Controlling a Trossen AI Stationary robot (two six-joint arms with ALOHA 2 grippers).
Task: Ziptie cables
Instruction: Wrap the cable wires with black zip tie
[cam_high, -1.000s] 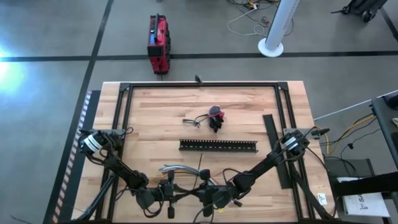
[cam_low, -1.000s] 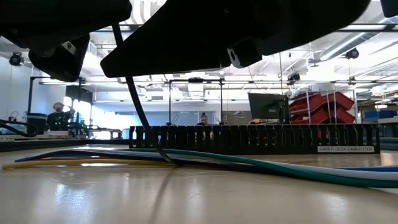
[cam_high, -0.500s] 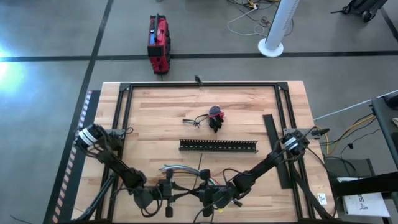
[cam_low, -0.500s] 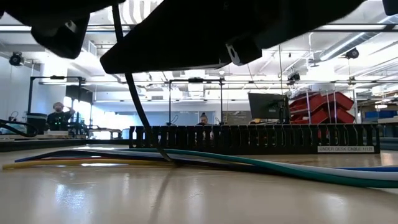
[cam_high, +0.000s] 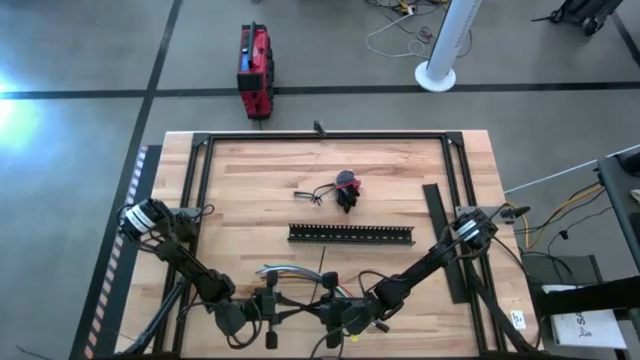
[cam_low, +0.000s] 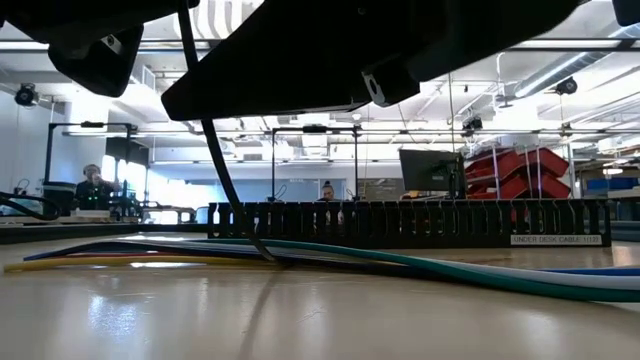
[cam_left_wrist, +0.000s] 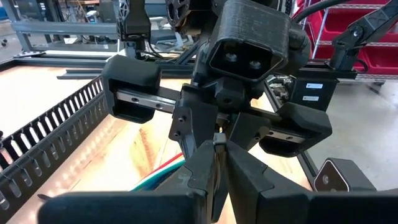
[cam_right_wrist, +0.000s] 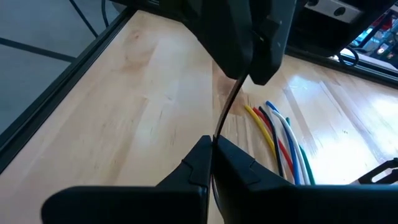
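The cables (cam_high: 281, 270), thin wires in green, white, blue, red and yellow (cam_right_wrist: 283, 146), lie flat on the wooden table near its front edge (cam_low: 400, 262). The ziptie (cam_right_wrist: 227, 102), a thin black strip, rises from the table beside the cables (cam_low: 222, 170) and runs up between my two grippers. My left gripper (cam_left_wrist: 217, 149) and right gripper (cam_right_wrist: 211, 146) face each other tip to tip just above the cables, near the front edge (cam_high: 300, 305). Both are shut on the strip. My left gripper has the ziptie as a thin sliver (cam_left_wrist: 218, 138) pinched between its two fingertips, which point nearly level toward the right gripper. In the right wrist view the strip runs into the left gripper's dark body (cam_right_wrist: 240, 76), which hides the contact there. My right gripper pinches the ziptie (cam_right_wrist: 215, 135) between its two fingertips, slanting slightly down from the table's right. The strip leaves the fingers in a gentle curve toward the left gripper, lifted clear of the wood, with the cables lying under it.
The black comb-slotted duct (cam_high: 350, 233) lies across the table just beyond the cables (cam_low: 420, 222). A red-and-black lump with a small wire tangle (cam_high: 343, 188) sits farther back. A flat black strip (cam_high: 436, 212) lies at the right. Black frame rails (cam_high: 196, 200) border the table.
My left arm's wrist has lifted a little in the low view. The ziptie and the cables lie as before.
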